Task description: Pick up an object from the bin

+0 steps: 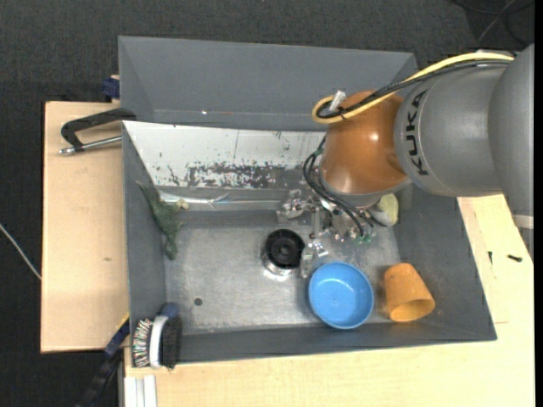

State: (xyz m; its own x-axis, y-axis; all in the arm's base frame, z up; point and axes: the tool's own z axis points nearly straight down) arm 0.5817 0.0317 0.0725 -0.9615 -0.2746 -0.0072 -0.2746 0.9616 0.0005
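Several loose things lie on the floor of the bin (221, 299), and my gripper (321, 230) hangs low near its middle, under my orange wrist cover (361, 147). From this angle I cannot tell whether the gripper is open or closed, or whether it grips anything. Nearest to it is a black round piece (282, 248) on a shiny base, just beside the gripper on the view's left and perhaps touching it. A blue bowl (340, 295) sits mouth-up just below the gripper, with an orange cup (407, 292) on its side next to the bowl. A green toy (165, 219) leans at the left wall, and a brush (155, 342) stands in the near left corner.
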